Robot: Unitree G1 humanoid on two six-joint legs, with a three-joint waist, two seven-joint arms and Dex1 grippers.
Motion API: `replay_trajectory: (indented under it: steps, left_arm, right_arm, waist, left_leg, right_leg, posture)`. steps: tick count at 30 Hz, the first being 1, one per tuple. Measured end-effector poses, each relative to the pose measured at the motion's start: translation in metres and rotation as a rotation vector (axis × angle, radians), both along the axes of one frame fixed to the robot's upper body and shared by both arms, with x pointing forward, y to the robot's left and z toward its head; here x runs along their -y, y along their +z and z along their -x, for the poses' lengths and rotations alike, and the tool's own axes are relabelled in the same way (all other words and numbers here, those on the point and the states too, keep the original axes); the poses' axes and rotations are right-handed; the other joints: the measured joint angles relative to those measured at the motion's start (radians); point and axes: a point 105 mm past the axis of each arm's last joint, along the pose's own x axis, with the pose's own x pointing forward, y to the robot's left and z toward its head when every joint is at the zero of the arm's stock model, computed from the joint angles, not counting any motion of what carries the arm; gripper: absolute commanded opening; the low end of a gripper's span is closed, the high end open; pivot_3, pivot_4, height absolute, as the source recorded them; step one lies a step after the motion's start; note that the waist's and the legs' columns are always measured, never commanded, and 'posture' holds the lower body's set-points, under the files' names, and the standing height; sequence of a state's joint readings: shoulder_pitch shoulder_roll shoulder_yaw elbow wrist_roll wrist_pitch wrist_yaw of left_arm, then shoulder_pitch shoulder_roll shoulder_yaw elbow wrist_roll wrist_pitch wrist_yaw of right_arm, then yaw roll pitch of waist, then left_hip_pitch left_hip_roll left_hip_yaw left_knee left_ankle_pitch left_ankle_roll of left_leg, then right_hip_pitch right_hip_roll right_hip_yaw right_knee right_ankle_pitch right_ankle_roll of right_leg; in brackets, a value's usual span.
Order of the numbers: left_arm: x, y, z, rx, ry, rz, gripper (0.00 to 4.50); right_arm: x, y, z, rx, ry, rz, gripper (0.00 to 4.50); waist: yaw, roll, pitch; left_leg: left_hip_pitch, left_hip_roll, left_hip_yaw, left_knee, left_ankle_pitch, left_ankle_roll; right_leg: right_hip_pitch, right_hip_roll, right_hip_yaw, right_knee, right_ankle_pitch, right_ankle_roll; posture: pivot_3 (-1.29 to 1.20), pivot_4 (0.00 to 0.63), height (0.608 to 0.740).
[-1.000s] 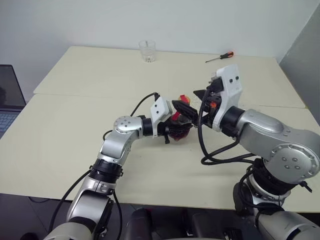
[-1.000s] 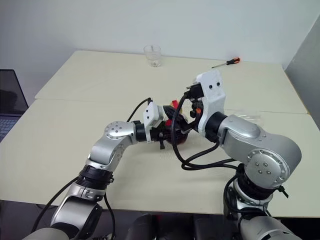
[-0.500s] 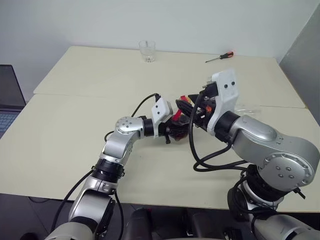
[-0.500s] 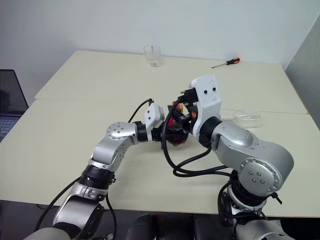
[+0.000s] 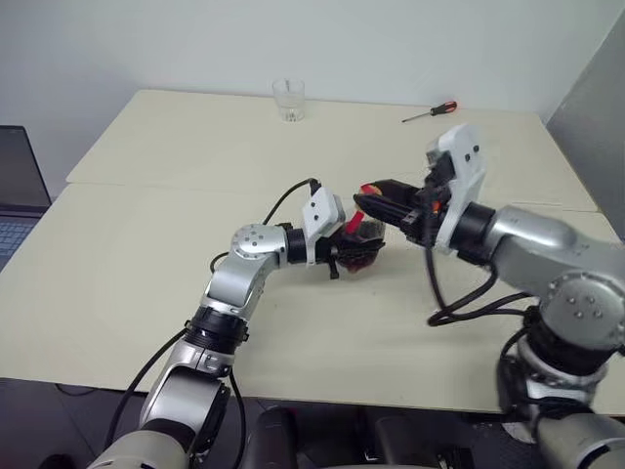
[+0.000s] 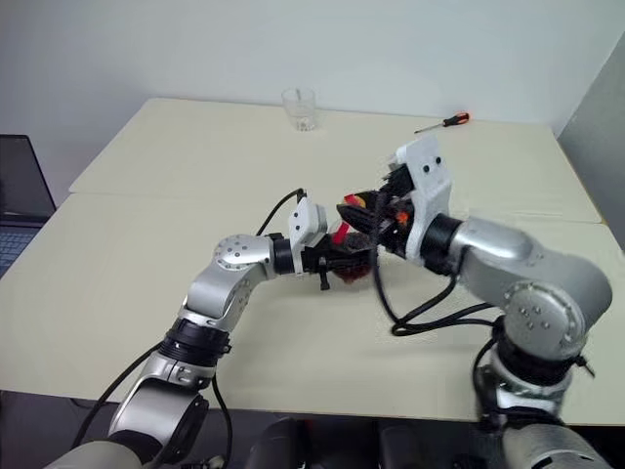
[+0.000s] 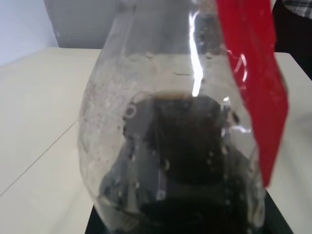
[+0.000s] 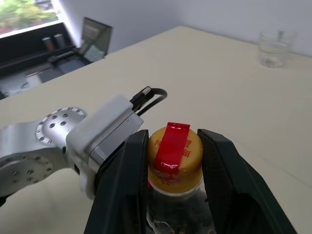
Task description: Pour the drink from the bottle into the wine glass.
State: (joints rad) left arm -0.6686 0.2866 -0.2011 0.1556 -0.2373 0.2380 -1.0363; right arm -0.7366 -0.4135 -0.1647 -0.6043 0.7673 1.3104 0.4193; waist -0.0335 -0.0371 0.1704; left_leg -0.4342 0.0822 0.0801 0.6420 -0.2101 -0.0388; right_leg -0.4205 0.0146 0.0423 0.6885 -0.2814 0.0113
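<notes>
My L tool [image 5: 344,256] clamps bottle [image 7: 180,146] body mid-desk [image 5: 146,283]; R tool [image 8: 170,146] pinches yellow cap [image 8: 174,158]. Tumbler [image 5: 288,99] at 12 o'clock.

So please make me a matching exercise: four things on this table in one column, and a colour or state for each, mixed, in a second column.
Things:
1. bottle cap
2. drink
3. tumbler
4. screwdriver

Descriptions:
A. dark, almost black
B. lying flat, red handle
C. yellow, with a red strip across it
D. clear, standing upright at the far edge

Pairs: 1-C, 2-A, 3-D, 4-B
</notes>
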Motion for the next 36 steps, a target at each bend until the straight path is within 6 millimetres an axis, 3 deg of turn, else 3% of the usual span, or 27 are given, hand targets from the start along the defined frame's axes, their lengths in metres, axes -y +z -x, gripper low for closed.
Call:
replay_trajectory:
  steps: [4, 12, 17, 25, 34, 36]
  left_arm:
    - [0.001, 0.006, 0.003, 0.012, -0.009, 0.007, 1.13]
    - [-0.002, -0.002, 0.009, -0.026, 0.004, -0.016, 1.09]
    - [-0.006, -0.002, 0.007, -0.038, 0.043, -0.013, 1.08]
    - [-0.001, -0.006, 0.011, -0.046, 0.026, -0.021, 1.08]
    - [0.008, 0.004, 0.013, -0.028, -0.008, 0.013, 1.06]
    - [0.009, 0.005, 0.013, -0.022, -0.011, 0.015, 1.06]
  right_arm:
    - [0.005, 0.003, -0.005, 0.059, 0.208, 0.019, 1.21]
    - [0.003, -0.004, -0.024, 0.119, 0.608, 0.135, 1.21]
    - [-0.001, -0.004, -0.032, 0.149, 0.674, 0.165, 1.21]
    - [0.005, -0.003, -0.026, 0.152, 0.659, 0.231, 1.21]
    - [0.002, 0.001, -0.01, 0.104, 0.64, 0.19, 4.39]
    - [0.005, 0.009, -0.01, 0.108, 0.603, 0.15, 4.5]
  waist:
    - [-0.001, 0.0, 0.0]
    - [-0.001, 0.001, 0.001]
    - [0.004, 0.001, 0.002]
    - [0.007, 0.002, 0.002]
    - [0.005, 0.002, 0.002]
    - [0.005, 0.002, 0.002]
  left_leg:
    - [0.0, 0.0, 0.0, -0.001, 0.0, 0.0]
    - [0.0, 0.001, 0.0, 0.001, 0.0, 0.0]
    - [0.0, 0.001, 0.001, 0.001, 0.0, 0.0]
    - [0.0, 0.001, 0.002, 0.002, 0.0, 0.0]
    - [0.0, 0.001, 0.001, 0.003, 0.0, 0.0]
    - [0.001, 0.0, 0.001, 0.003, 0.0, 0.0]
  right_leg:
    - [0.0, 0.001, 0.001, -0.002, 0.0, 0.0]
    - [0.0, 0.001, 0.001, -0.001, 0.0, 0.0]
    - [0.0, 0.0, 0.0, 0.0, 0.0, 0.0]
    - [0.0, -0.001, 0.0, 0.001, 0.0, 0.0]
    - [0.0, 0.0, 0.001, 0.004, 0.0, 0.0]
    - [0.0, 0.0, 0.001, 0.005, 0.0, 0.0]
  posture:
    - [0.0, 0.15, 0.74]
    - [0.0, 0.15, 0.74]
    - [0.0, 0.15, 0.74]
    - [0.0, 0.15, 0.74]
    - [0.0, 0.15, 0.74]
    - [0.0, 0.15, 0.74]
